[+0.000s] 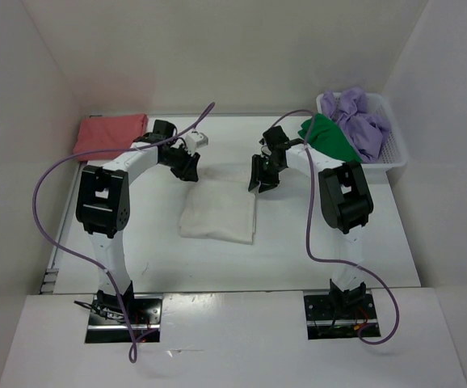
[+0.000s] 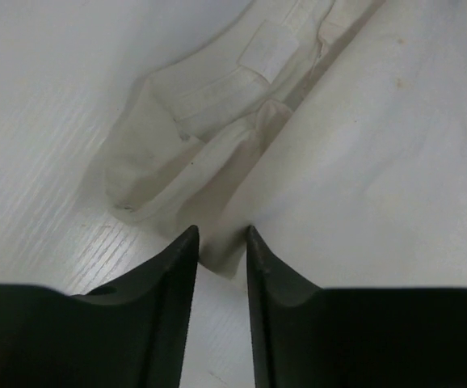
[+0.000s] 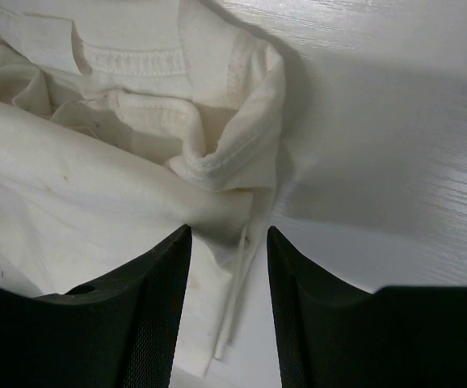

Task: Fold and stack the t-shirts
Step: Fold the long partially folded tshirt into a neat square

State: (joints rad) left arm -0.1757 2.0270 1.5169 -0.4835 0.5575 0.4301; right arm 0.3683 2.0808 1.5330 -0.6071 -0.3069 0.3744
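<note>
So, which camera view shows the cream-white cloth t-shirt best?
The top external view: the cream-white cloth t-shirt lies there whole, folded into a rectangle. The left wrist view shows only one corner of it; the right wrist view shows only stitched hems and bunched folds, close up.

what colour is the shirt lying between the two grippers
The shirt is cream-white; the right wrist view shows it best.

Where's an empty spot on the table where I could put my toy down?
Bare table lies between the cream shirt and the near edge, and beside the shirt's left edge. Crowded: the shirt's far edge, where the left hand and right hand are, and the basket corner.
</note>
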